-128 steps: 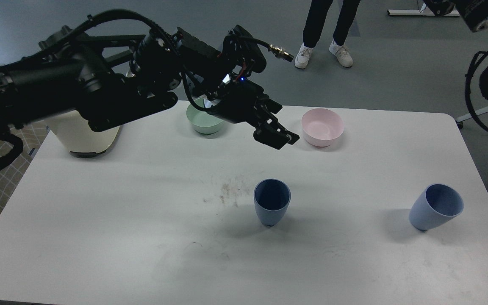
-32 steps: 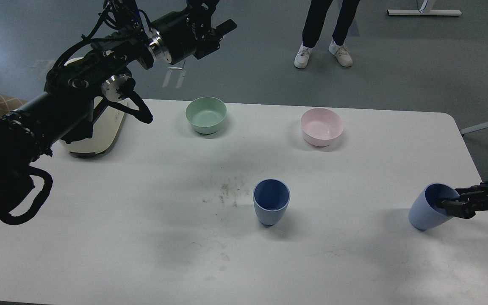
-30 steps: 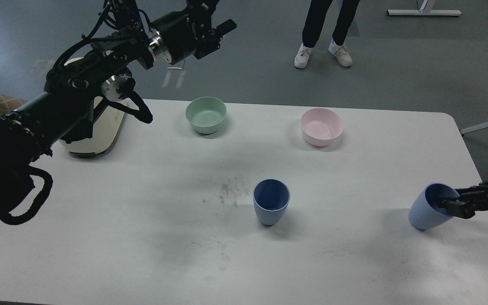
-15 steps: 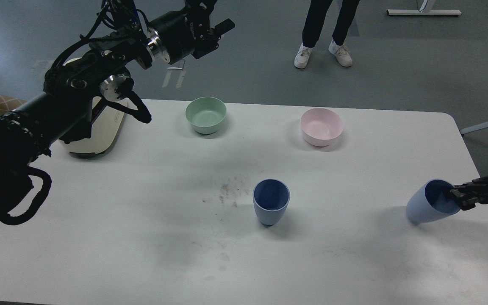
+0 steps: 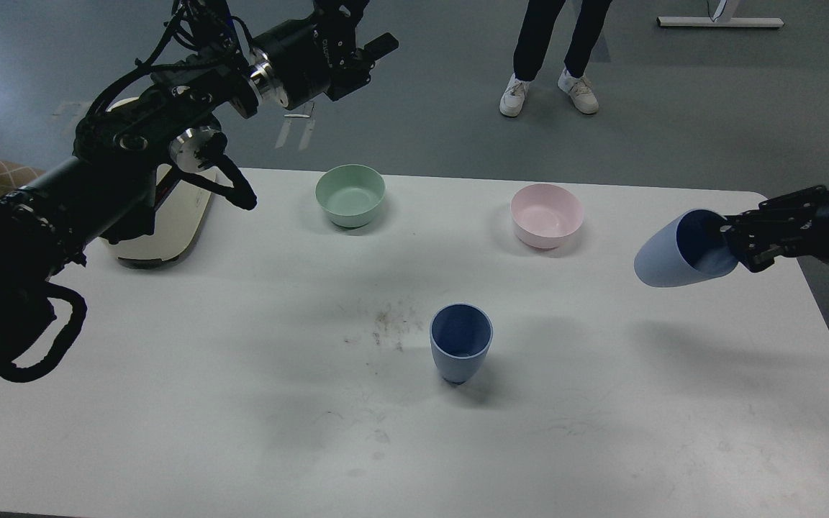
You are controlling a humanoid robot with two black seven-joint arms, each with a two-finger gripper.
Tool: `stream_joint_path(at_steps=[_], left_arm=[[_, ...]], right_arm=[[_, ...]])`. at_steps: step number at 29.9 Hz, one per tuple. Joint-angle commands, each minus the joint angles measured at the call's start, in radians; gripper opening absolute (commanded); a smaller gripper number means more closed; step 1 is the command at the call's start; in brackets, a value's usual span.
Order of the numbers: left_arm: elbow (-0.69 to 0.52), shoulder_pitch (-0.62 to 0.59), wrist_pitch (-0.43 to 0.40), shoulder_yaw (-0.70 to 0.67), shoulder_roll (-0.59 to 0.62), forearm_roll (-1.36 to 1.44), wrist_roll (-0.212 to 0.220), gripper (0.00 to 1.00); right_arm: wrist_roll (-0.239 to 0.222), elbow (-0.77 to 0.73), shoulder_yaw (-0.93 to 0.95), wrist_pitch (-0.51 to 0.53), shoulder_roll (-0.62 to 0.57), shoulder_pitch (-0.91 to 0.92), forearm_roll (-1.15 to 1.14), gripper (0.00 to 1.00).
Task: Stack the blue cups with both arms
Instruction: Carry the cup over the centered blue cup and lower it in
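One blue cup (image 5: 460, 351) stands upright on the white table (image 5: 242, 403), right of centre. The other blue cup (image 5: 677, 253) hangs in the air above the table's right side, tipped over with its mouth to the right. My right gripper (image 5: 737, 243) comes in from the right edge and is shut on that cup's rim. My left arm stretches from the left edge up past the table's far edge. My left gripper (image 5: 371, 47) sits near the top of the view, far from both cups, holding nothing; its fingers are too dark to tell apart.
A mint-green bowl (image 5: 350, 194) and a pink bowl (image 5: 547, 215) stand along the far side of the table. A cream appliance (image 5: 159, 226) stands at the far left, under my left arm. A person's legs (image 5: 555, 50) stand beyond the table.
My right gripper closed on the right cup's rim and lifted it off the table, up and slightly left. My left arm swung up and back from the table's middle, then held still.
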Motion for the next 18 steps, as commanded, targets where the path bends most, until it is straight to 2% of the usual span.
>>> stream_joint_path(at_steps=[1,9,13,18], left_arm=[[0.000,-0.002,0.000,0.002,0.000,-0.001,0.000,0.96],[0.000,-0.002,0.000,0.008,0.002,0.000,0.000,0.97],[0.000,-0.002,0.000,0.009,0.003,0.002,0.000,0.97],[0.000,0.000,0.000,0.009,0.003,0.002,0.000,0.97]], right_arm=[[0.000,0.010,-0.004,0.000,0.089,0.064,-0.002,0.00],[-0.002,0.122,-0.007,0.000,0.224,0.111,-0.053,0.00],[0.000,0.130,-0.017,0.000,0.252,0.125,-0.062,0.00],[0.003,0.126,-0.128,0.000,0.293,0.192,-0.061,0.00]])
